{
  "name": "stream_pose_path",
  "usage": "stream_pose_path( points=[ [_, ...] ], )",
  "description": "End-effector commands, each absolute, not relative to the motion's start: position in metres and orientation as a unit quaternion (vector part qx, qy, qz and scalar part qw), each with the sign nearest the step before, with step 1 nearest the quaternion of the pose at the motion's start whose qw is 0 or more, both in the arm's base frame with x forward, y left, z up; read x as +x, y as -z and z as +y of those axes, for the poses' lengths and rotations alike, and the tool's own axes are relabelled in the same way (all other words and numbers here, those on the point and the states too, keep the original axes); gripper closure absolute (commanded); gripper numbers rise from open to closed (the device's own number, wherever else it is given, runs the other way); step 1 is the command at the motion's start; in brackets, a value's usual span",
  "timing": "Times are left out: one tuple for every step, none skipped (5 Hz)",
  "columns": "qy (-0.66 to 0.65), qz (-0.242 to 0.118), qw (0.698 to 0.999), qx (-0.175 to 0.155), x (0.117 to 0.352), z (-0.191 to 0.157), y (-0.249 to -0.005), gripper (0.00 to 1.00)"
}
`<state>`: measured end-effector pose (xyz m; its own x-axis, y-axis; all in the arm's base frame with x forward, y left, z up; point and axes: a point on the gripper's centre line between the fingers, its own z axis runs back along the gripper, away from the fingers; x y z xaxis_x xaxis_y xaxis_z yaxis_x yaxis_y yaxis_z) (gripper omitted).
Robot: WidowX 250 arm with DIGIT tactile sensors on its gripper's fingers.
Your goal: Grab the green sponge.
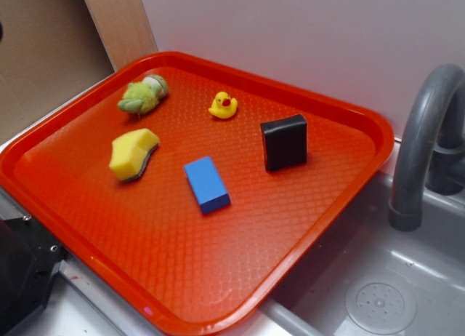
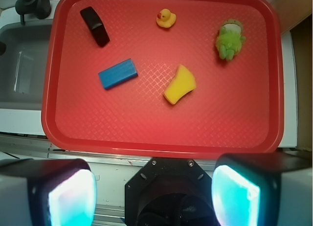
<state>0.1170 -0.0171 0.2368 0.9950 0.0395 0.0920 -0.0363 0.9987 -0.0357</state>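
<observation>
Claw [image 2: 154, 196] spread wide, high above tray [image 2: 161, 138], green sponge [image 2: 179, 84] untouched

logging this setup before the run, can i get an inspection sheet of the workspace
surface: red tray, beside a grey sink
job's things: sponge, yellow with a dark layer on one face, lying alone on the tray
clutter: blue block, black block standing on edge, duck, green plush
grippers: gripper open, off the tray's near edge, holding nothing
cables: nothing seen
surroundings: faucet, white wall
</observation>
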Motion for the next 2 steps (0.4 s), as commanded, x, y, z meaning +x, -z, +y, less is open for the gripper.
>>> stream_pose_path(
  points=[
    [-0.019,-0.046,0.999,-0.017,0.117,-0.017,-0.237,0.0],
    [-0.054,-0.067,0.996,-0.015,0.13,-0.01,-0.23,0.0]
  ],
)
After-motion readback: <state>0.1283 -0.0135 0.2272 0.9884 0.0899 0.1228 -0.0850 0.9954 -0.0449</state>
